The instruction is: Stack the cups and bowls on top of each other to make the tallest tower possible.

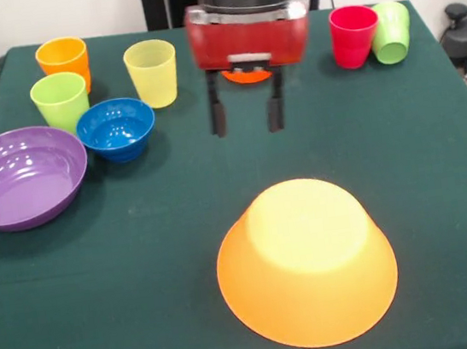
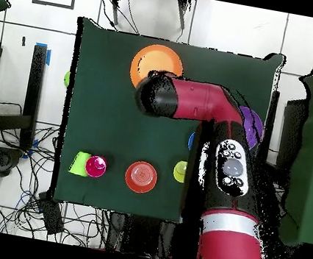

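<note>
My gripper hangs open and empty above the cloth, behind the large orange-yellow bowl, which lies upside down near the front; the bowl also shows in the overhead view. A red-orange bowl sits behind the fingers. At the left stand the orange cup, lime green cup, yellow cup, blue bowl and purple bowl. At the right the red cup stands upright with the green cup tilted against it. Nothing is stacked. The large green bowl is out of view.
The table is covered in dark green cloth. In the overhead view my arm covers the gripper and most of the purple bowl. Cables lie on the floor around the table.
</note>
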